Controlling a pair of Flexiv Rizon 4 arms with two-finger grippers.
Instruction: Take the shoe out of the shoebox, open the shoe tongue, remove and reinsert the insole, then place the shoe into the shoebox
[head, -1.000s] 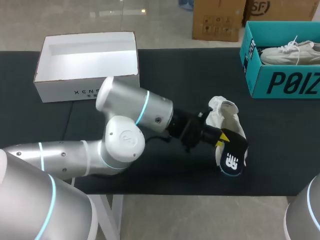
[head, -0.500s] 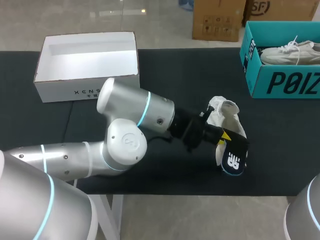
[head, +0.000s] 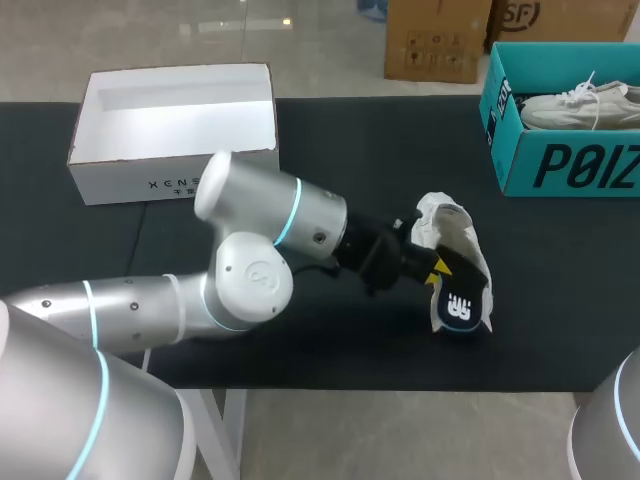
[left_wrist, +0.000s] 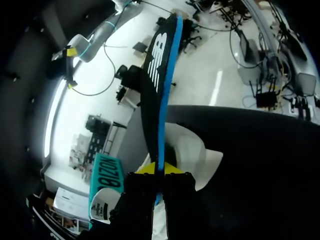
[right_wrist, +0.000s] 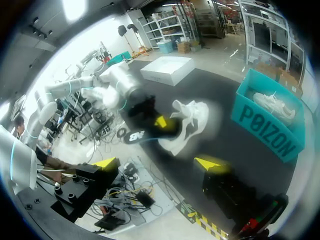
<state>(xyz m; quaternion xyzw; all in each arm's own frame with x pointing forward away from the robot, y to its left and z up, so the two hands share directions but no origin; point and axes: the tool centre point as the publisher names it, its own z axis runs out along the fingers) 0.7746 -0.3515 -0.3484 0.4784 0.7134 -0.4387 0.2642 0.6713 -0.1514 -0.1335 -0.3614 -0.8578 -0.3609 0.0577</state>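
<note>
A white shoe (head: 447, 228) lies on the black table right of the middle. My left gripper (head: 438, 268) is shut on a black insole (head: 461, 301) with a blue edge, held at the shoe's near side with its printed end toward the table's front. In the left wrist view the insole (left_wrist: 159, 85) stands on edge between the yellow tips of the left gripper (left_wrist: 160, 169), over the shoe (left_wrist: 192, 155). My right gripper (right_wrist: 159, 162) is open and empty, high off the table's front, looking at the shoe (right_wrist: 187, 120) and the insole (right_wrist: 145, 134). The empty white shoebox (head: 175, 125) sits back left.
A teal shoebox (head: 560, 160) with another pale shoe (head: 580, 103) in it stands at the back right corner. My left arm (head: 260, 250) stretches across the table's middle from the left. Bare black tabletop lies between the boxes.
My left gripper has drawn back a little toward the shoe, and the insole has swung up closer against the shoe's near side. The right arm has not moved.
</note>
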